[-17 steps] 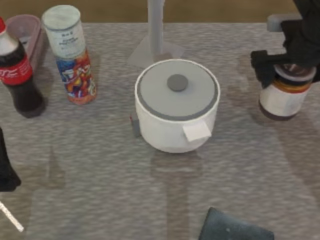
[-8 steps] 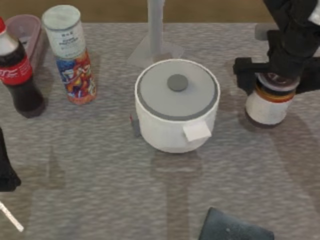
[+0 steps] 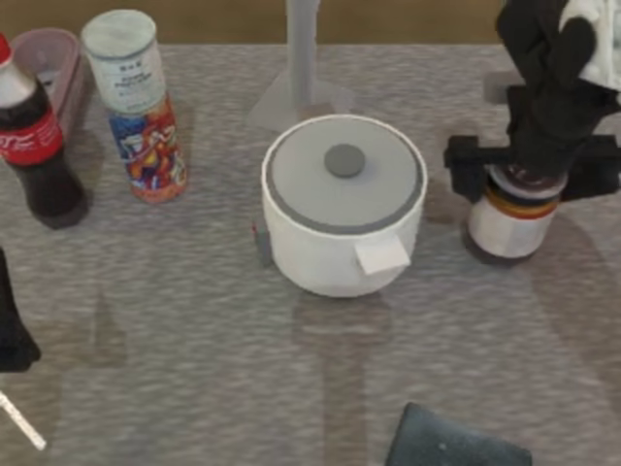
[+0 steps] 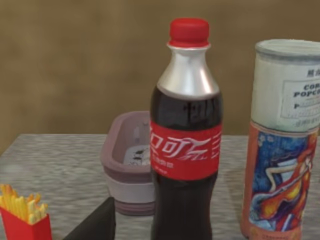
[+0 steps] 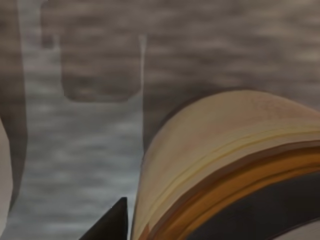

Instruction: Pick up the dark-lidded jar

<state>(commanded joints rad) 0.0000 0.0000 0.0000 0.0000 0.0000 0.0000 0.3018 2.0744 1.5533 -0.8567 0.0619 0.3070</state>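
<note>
The dark-lidded jar (image 3: 509,228) stands right of the white pot, its white label and amber band showing below its dark lid. My right gripper (image 3: 531,167) comes down over the lid, a black finger on each side, shut on the jar. Up close in the right wrist view, the jar (image 5: 225,150) fills the lower right of the picture with one finger (image 5: 112,222) against its side. Whether the jar's base touches the table cannot be told. My left gripper (image 3: 12,335) stays parked at the table's left edge, open, with one finger (image 4: 95,227) seen in the left wrist view.
A large white pot with a grey lid (image 3: 344,204) sits mid-table. At the back left stand a colourful white-lidded canister (image 3: 136,102), a cola bottle (image 3: 34,136) and a mauve tub (image 3: 53,63). A grey stand (image 3: 306,68) rises behind the pot. A dark flat object (image 3: 456,442) lies at the front.
My right gripper has moved left and slightly forward, towards the pot, and the jar has travelled with it. The left arm has not moved.
</note>
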